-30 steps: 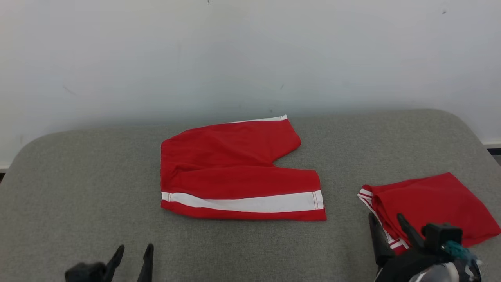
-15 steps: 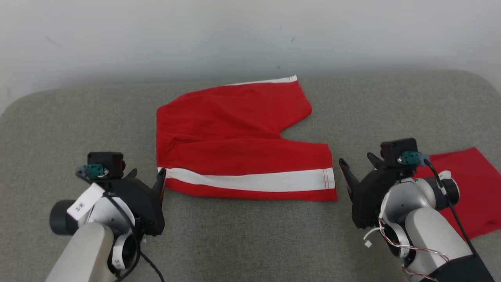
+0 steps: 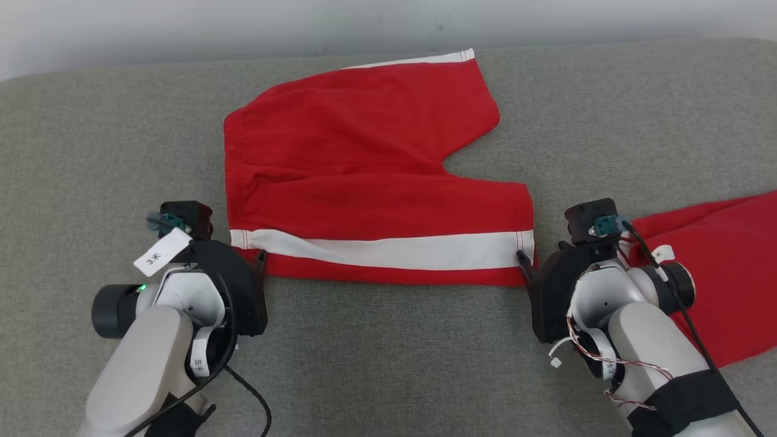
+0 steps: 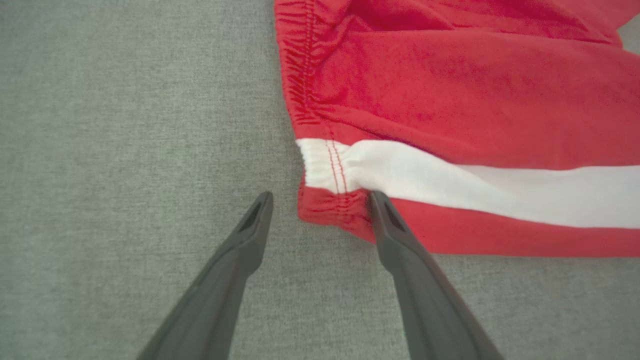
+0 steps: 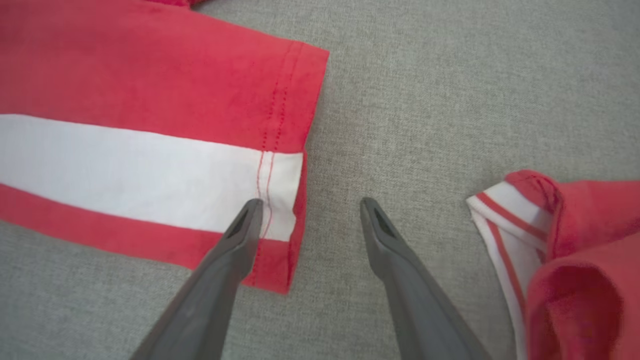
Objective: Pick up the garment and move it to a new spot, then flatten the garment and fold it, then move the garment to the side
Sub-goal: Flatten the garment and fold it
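Looking from the head, saw the garment [image 3: 364,182] flat on the counter [image 3: 91,121], left jaws and right jaws parted, empty, at its near corners. From left wrist, straddled the waistband corner [image 4: 325,210]. From right wrist, straddled the hem corner [image 5: 285,222]; judged a risk of pinching only one layer, skewing the fold.

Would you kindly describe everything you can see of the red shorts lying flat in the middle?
The red shorts lie spread flat on the grey padded surface, soft cloth, gathered waistband toward the robot's left, stitched leg hems to its right, a white stripe along the near leg. The left gripper and right gripper straddle the near corners, jaws open; contact is unclear.
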Motion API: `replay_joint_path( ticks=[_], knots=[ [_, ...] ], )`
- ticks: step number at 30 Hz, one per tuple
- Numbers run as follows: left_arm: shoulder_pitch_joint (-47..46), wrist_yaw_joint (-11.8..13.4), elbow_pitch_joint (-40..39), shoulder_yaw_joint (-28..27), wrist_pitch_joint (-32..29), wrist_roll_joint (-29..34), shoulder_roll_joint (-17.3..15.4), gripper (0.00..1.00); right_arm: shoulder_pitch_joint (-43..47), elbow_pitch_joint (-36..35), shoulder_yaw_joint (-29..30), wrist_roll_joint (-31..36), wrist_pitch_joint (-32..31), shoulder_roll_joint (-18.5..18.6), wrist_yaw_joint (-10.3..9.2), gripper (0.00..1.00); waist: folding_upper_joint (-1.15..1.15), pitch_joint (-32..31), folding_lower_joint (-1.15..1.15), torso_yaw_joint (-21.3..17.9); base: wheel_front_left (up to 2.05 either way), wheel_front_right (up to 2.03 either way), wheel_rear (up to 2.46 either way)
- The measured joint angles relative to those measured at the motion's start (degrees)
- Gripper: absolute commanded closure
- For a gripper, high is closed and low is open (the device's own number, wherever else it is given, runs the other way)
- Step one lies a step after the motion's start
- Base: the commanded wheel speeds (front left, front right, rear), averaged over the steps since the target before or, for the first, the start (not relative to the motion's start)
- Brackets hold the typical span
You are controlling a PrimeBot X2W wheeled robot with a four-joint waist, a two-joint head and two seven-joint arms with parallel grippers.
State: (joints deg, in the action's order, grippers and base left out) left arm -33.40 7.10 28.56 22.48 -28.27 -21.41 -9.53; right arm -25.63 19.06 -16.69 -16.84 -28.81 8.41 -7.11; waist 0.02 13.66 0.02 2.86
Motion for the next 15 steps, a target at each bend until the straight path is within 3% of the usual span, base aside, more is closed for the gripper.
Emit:
replay_joint_path(
  ticks=[15],
  knots=[
    [-3.91,-0.03,4.35,0.37,0.66,1.79,1.12,0.0,-2.03,3.34,-2.41,0.24,0.08,-2.0,0.4,0.0,-0.01,-0.45,-0.02,0.73,0.0,0.0,0.0]
  ],
)
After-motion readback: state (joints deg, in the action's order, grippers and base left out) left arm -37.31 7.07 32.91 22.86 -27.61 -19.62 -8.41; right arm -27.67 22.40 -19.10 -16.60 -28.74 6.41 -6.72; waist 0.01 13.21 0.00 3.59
